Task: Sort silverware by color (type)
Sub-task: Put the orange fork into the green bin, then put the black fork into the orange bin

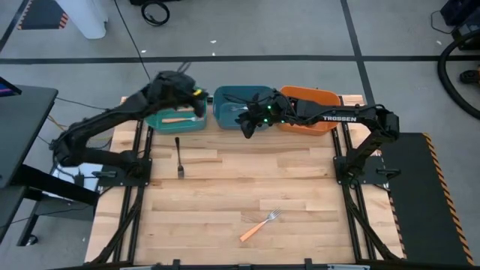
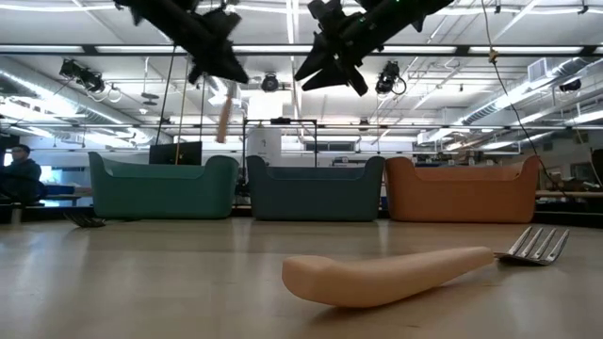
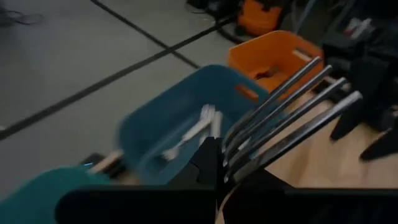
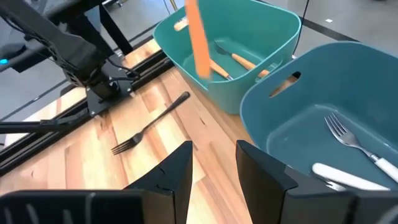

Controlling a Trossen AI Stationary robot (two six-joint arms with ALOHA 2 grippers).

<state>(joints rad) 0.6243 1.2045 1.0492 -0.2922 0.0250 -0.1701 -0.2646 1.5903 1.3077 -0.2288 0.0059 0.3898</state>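
Far left: green bin (image 1: 177, 120) at the back of the wooden surface (image 1: 225, 180), orange-handled forks (image 4: 239, 60) lying inside. Above that bin, left gripper (image 1: 196, 101) with jaws shut tight on an orange-handled fork (image 2: 224, 118) — handle hanging down, silver tines (image 3: 292, 106) jutting out past the fingers in the wrist view. Just in front of the green bin, flat on the surface, a black fork (image 1: 178, 155). Next along, blue bin (image 1: 241, 105) in the middle of the row, silver forks (image 4: 354, 146) resting in it. Over the front edge of that blue bin, right gripper (image 1: 247, 124) — jaws partly open, nothing between them. Nearer the front edge of the surface, well apart from the bins, one more orange-handled fork (image 1: 259, 225), lying at a slant. Far right of the row: orange bin (image 1: 311, 109), partly hidden under the right arm, contents not clear.
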